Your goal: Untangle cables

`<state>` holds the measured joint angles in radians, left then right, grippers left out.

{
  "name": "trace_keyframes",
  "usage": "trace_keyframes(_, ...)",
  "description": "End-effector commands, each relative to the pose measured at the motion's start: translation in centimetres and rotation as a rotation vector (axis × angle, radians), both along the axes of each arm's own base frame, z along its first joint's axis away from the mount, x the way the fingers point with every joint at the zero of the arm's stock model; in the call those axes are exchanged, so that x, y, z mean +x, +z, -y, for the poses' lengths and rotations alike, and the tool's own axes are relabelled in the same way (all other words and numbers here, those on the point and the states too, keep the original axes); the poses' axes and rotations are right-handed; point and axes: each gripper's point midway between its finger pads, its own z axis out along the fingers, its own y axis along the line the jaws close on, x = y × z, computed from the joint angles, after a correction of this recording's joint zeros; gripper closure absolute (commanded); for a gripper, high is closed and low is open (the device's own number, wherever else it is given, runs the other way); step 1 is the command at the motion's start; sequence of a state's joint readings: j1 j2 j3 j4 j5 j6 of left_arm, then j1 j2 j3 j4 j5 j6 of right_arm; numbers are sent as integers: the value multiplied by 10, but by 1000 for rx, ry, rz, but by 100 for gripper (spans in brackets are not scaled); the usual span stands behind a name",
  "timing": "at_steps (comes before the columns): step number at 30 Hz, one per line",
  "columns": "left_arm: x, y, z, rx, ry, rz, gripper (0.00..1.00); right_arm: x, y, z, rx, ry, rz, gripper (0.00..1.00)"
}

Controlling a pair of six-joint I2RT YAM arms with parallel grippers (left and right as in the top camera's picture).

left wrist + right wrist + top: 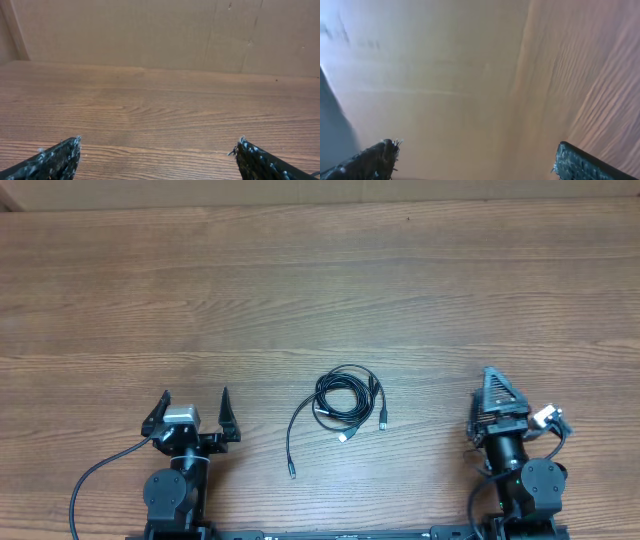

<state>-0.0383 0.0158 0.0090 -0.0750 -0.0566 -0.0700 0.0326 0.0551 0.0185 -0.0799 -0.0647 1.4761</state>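
Note:
The cables (344, 398) lie as a small black coil near the table's front middle, with a loose strand (293, 438) curling down to a plug on the left and two silver-tipped plugs (383, 423) at the lower right. My left gripper (194, 404) stands open to the coil's left, well apart from it. On the far right my right gripper (497, 383) is turned on its side, open, also clear of the coil. In the left wrist view the left fingertips (65, 152) frame bare wood. Only the right fingertips (570, 155) and blurred surfaces show in the right wrist view. Neither wrist view shows the cables.
The wooden table (320, 290) stretches wide behind the coil. A cardboard wall (165, 32) stands along the far edge. Thick black arm wires (95, 475) loop beside the left arm's base at the front.

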Motion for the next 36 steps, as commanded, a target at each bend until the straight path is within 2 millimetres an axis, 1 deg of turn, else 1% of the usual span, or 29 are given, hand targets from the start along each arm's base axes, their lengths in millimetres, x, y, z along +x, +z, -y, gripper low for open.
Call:
trace_keyframes(1,0,0,-2,22,5,1,1,0,-2,1,406,-26,-44,0)
trace_keyframes(3,0,0,-2,22,5,2,0,0,-2,1,553,-35,-61,0)
trace_keyframes(6,0,0,-2,22,5,2,0,0,-2,1,667,-42,-75,0)
trace_keyframes(21,0,0,-2,22,5,1,0,0,-3,5,665,-66,-71,0)
trace_keyframes(23,0,0,-2,23,5,1,1,0,-2,5,665,-64,-69,0)
trace_keyframes(25,0,0,-2,22,5,2,1,0,1,0,665,-34,-63,0)
trace_keyframes(26,0,0,-2,23,5,2,1,0,7,-2,644,-15,-43,0)
trace_keyframes(27,0,0,-2,22,5,1,1,0,17,-1,567,-4,10,0)
trace_keyframes(28,0,0,-2,22,5,1,1,0,33,1,459,3,90,0)
trace_keyframes(30,0,0,-2,22,5,2,1,-8,76,2,202,10,302,0)
trace_keyframes(32,0,0,-2,22,5,2,0,-28,126,-3,-104,2,559,0)
trace_keyframes(33,0,0,-2,22,5,2,1,-36,140,-8,-196,3,631,0)
trace_keyframes(34,0,0,-2,22,5,1,0,-41,149,-12,-260,12,666,0)
trace_keyframes(36,0,0,-2,22,5,2,0,-42,152,-23,-377,56,663,0)
